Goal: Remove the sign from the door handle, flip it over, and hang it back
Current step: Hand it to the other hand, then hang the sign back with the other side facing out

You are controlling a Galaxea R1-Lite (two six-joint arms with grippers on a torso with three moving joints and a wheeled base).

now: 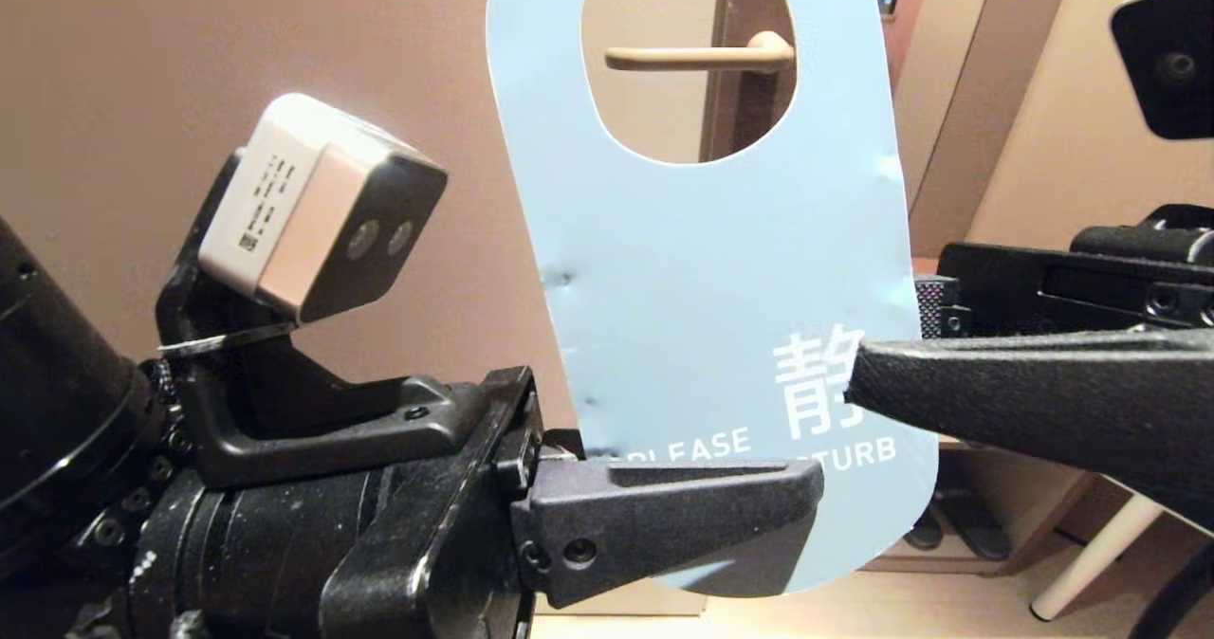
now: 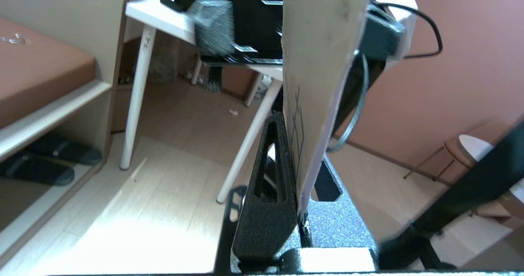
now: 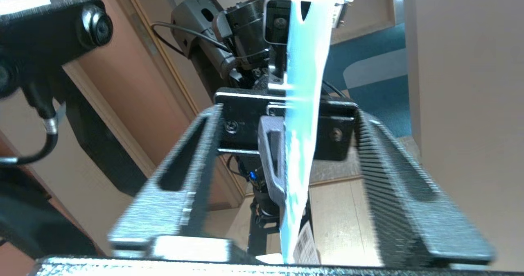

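The left gripper (image 1: 759, 516) has its fingers (image 1: 664, 511) clamped on the lower edge of the sign (image 1: 721, 279), one finger in front of the blue face and covering part of the printed line, the other behind the card. In the left wrist view the card (image 2: 319, 63) rises edge-on from between the two fingers (image 2: 268, 194), which press flat against it on either side. The right gripper (image 3: 303, 165) has its fingers (image 3: 393, 186) spread apart, one on each side of the sign's (image 3: 305, 104) thin edge with a clear gap on both sides, touching neither face. In the head view the near right finger (image 1: 996, 402) reaches in from the right and overlaps the sign's lower right part, hiding part of the white lettering.

The sign stands upright in the air between the two arms, blue face toward the head camera, its oval hole at the top. White characters and the words PLEASE and part of DISTURB show near its lower end. Through the hole the door handle (image 1: 702, 55) is visible farther back, a beige horizontal lever on the door (image 1: 749, 108), well apart from the card and not threaded through it.

Behind the right arm stand a white-legged bench (image 2: 163, 18), and dark slippers (image 2: 41, 161) lie on a low shelf by the wooden floor (image 2: 163, 186).
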